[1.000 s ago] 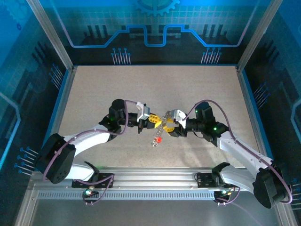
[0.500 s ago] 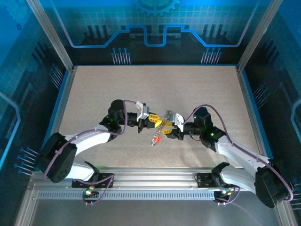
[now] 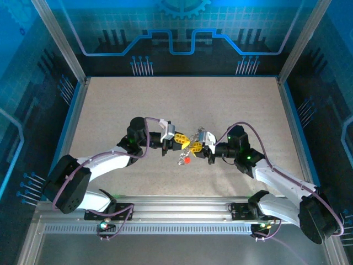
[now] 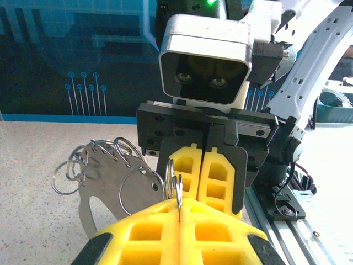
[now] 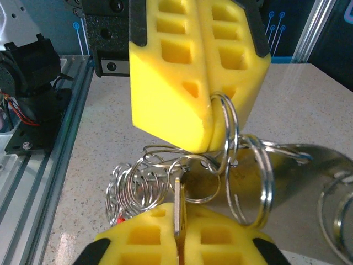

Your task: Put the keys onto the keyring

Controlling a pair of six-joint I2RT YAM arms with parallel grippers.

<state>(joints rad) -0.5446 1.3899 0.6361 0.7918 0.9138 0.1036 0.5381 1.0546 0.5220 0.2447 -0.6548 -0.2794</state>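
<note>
Tabletop speckled beige, backdrop blue.

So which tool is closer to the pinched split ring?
Left: left tool is shut on the split ring; right tool faces it close by, gripping a thin metal piece.

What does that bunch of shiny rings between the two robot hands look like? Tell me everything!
The bunch of rings is thin silvery wire loops, big and small, linked together, some threaded through holes in a flat shiny metal plate. It hangs between the hands. The left hand pinches one big ring in its yellow pads; the right hand is shut on a thin metal piece of it, ring or key I cannot tell. A red-headed key shows beneath.
</note>
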